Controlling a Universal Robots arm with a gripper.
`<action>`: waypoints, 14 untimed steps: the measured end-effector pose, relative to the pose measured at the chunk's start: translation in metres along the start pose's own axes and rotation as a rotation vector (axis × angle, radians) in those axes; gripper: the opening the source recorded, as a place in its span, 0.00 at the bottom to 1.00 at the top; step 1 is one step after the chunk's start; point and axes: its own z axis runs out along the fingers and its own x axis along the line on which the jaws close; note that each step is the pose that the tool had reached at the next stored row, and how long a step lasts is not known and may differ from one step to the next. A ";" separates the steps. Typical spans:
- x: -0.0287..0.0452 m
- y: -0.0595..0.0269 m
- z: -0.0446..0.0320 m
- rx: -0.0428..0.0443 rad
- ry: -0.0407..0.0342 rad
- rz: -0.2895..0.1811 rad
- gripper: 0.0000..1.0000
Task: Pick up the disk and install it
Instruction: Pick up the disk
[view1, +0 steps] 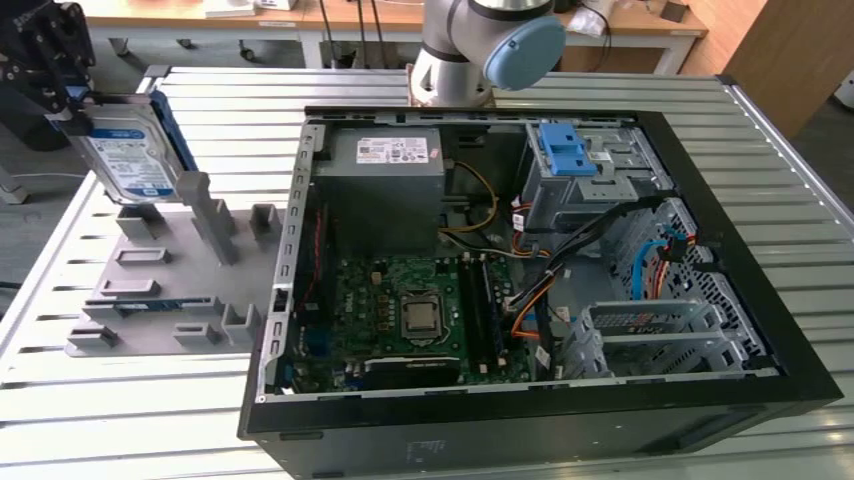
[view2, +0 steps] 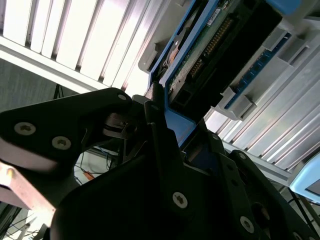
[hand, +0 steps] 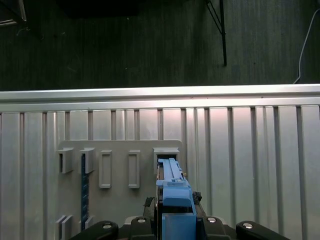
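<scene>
Claw (view1: 76, 108) is clamped on the disk (view1: 127, 160), gripping its upper end by the blue carrier. In the second wrist view the black fingers (view2: 160, 150) press on the carrier's blue edge, and the drive's connector side runs away from them.

The disk hangs directly below the claw. Its long axis is upright with a slight tilt, and its label is turned toward the exterior camera. Its lower end is over an end slot of the grey rack (view1: 174, 290) beneath the claw. I cannot tell whether it is clear of that slot or sits in its mouth.

The open computer case (view1: 534, 440) stands on the bench (view1: 787, 170), apart from the claw toward the exterior view's right. The blue drive cage (view1: 567, 150) inside it lies well apart from the claw, beyond the grey power supply box (view1: 387, 170).

By count there is one arm, one claw, one disk, one rack, one case and one blue cage. One thin blue-edged strip (view1: 147, 303) also lies in another slot of the rack, below and beside the claw; I cannot tell what it is.
</scene>
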 end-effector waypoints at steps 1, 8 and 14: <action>0.0000 0.0000 -0.0006 -0.0001 0.0000 0.000 0.36; 0.0000 0.0001 -0.0045 0.0001 -0.0001 0.000 0.36; 0.0000 0.0002 -0.0081 0.0000 0.0000 0.000 0.36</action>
